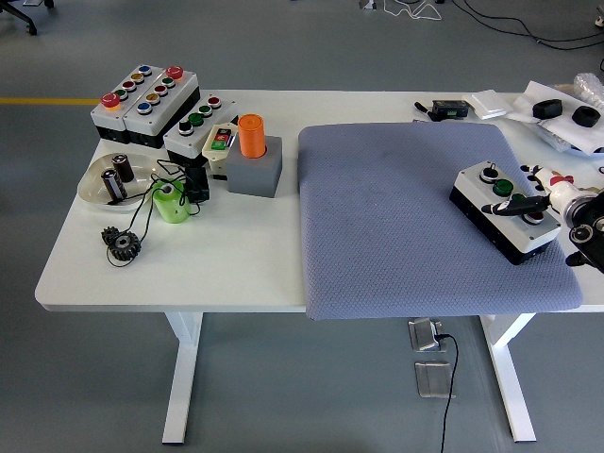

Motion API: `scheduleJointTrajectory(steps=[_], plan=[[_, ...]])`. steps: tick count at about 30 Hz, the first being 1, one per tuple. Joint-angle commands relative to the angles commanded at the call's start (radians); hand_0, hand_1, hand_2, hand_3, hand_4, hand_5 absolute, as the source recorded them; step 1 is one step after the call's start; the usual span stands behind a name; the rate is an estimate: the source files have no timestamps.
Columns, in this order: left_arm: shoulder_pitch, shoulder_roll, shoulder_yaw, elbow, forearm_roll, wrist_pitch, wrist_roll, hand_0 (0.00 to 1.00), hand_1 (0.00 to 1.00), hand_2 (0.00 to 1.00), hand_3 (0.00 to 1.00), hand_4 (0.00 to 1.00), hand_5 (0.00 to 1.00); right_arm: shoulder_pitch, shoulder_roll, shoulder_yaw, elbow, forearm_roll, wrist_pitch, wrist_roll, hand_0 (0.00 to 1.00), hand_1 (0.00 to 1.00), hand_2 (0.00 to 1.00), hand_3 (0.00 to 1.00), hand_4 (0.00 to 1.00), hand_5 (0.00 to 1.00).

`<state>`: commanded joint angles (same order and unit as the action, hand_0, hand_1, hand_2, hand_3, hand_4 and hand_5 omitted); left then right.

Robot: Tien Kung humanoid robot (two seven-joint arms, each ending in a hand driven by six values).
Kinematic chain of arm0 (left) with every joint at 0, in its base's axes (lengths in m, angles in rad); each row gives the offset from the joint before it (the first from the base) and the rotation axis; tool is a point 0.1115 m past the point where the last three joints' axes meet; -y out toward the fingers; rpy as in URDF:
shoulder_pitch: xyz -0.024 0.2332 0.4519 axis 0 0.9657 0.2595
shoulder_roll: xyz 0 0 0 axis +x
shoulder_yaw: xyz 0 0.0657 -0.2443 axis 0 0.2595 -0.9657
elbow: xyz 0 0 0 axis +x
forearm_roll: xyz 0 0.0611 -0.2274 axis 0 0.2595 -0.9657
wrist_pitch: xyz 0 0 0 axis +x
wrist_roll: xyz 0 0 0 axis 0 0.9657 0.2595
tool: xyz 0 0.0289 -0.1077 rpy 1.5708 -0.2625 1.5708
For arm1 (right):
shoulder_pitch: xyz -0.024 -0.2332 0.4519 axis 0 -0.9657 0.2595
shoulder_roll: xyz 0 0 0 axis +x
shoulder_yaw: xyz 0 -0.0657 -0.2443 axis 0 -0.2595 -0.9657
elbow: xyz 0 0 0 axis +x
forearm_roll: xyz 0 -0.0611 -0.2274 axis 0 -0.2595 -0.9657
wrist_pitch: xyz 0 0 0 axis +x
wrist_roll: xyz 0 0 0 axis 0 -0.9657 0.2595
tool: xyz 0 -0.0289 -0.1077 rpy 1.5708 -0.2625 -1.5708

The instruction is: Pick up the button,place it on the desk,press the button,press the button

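Right hand point(557, 193) at right edge, one of its fingers point(517, 205) extended onto button box point(503, 211) on grey mat point(396, 217); nothing gripped.

Black right hand point(552, 200), white wrist, red accents

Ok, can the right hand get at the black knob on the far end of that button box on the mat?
Probably yes. The right hand already lies over the button box, and nothing stands between it and the black knob.
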<state>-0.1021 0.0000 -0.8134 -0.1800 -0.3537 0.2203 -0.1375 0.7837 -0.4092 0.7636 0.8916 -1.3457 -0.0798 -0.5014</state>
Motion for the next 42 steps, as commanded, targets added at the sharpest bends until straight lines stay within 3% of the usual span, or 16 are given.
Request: scheduleJointTrajectory(steps=[2,3,8,9,14,15,20,21,23,26,27,30,32,33,42], plan=[[0.002,0.000,0.003,0.000,-0.001,0.001,0.001,0.700,0.776,0.799,0.639,0.427,0.944,0.003,0.007,-0.008,-0.008,-0.021,-0.004,-0.008,0.998,0.956,0.998,0.998,0.998,0.322],[0.003,0.000,0.003,0.000,-0.002,0.001,0.001,0.700,0.776,0.799,0.636,0.425,0.947,0.006,0.010,-0.015,-0.012,-0.025,-0.010,-0.009,0.998,0.913,0.948,0.998,0.985,0.280],[0.005,0.000,0.004,0.000,0.001,0.005,0.004,0.700,0.776,0.799,0.636,0.425,0.947,0.027,0.034,-0.065,-0.049,-0.039,-0.053,-0.004,0.998,0.913,0.948,0.998,0.985,0.280],[0.006,0.000,0.006,0.000,0.000,0.005,0.004,0.699,0.774,0.799,0.634,0.422,0.948,0.031,0.038,-0.075,-0.058,-0.042,-0.056,-0.005,0.901,0.765,0.749,0.908,0.975,0.273],[0.006,0.000,0.019,0.000,-0.012,0.007,0.000,0.699,0.774,0.799,0.634,0.422,0.948,0.043,0.049,-0.107,-0.095,-0.109,-0.069,-0.016,0.901,0.765,0.749,0.908,0.975,0.273],[0.006,0.000,0.021,0.000,-0.016,0.006,-0.002,0.697,0.772,0.796,0.633,0.420,0.945,0.047,0.049,-0.116,-0.102,-0.130,-0.072,-0.019,0.715,0.612,0.629,0.808,0.952,0.251],[0.005,0.000,0.019,0.000,-0.018,0.005,-0.004,0.697,0.772,0.796,0.633,0.420,0.945,0.062,0.045,-0.165,-0.118,-0.184,-0.082,-0.024,0.715,0.612,0.629,0.808,0.952,0.251],[0.005,0.000,0.019,0.000,-0.018,0.005,-0.004,0.695,0.770,0.795,0.630,0.419,0.946,0.063,0.045,-0.167,-0.118,-0.185,-0.083,-0.024,0.474,0.382,0.468,0.603,0.827,0.113],[0.005,0.000,0.019,0.000,-0.019,0.005,-0.004,0.695,0.770,0.795,0.630,0.419,0.946,0.071,0.048,-0.208,-0.131,-0.192,-0.125,-0.019,0.474,0.382,0.468,0.603,0.827,0.113],[0.005,0.000,0.021,0.000,-0.021,0.006,-0.004,0.695,0.770,0.795,0.630,0.419,0.946,0.082,0.056,-0.271,-0.150,-0.202,-0.227,0.004,0.474,0.382,0.468,0.603,0.827,0.113],[0.005,0.000,0.022,0.000,-0.022,0.006,-0.004,0.695,0.770,0.794,0.628,0.417,0.946,0.084,0.058,-0.284,-0.156,-0.199,-0.256,0.015,0.304,0.178,0.326,0.423,0.665,0.002],[0.003,0.000,0.022,0.000,-0.021,0.006,-0.003,0.695,0.770,0.794,0.628,0.417,0.946,0.088,0.057,-0.307,-0.165,-0.170,-0.318,0.065,0.304,0.178,0.326,0.423,0.665,0.002],[0.002,0.000,0.021,0.000,-0.021,0.006,-0.003,0.695,0.770,0.794,0.628,0.417,0.946,0.090,0.052,-0.316,-0.162,-0.159,-0.339,0.098,0.304,0.178,0.326,0.423,0.665,0.002],[0.002,0.000,0.021,0.000,-0.021,0.006,-0.003,0.693,0.769,0.794,0.628,0.415,0.945,0.091,0.048,-0.320,-0.159,-0.158,-0.350,0.113,0.185,0.096,0.282,0.411,0.638,0.002],[-0.002,0.000,0.011,0.000,-0.012,0.006,-0.003,0.690,0.768,0.793,0.627,0.413,0.944,0.119,-0.022,-0.392,-0.064,-0.140,-0.387,0.214,0.186,0.092,0.276,0.417,0.597,0.002]])
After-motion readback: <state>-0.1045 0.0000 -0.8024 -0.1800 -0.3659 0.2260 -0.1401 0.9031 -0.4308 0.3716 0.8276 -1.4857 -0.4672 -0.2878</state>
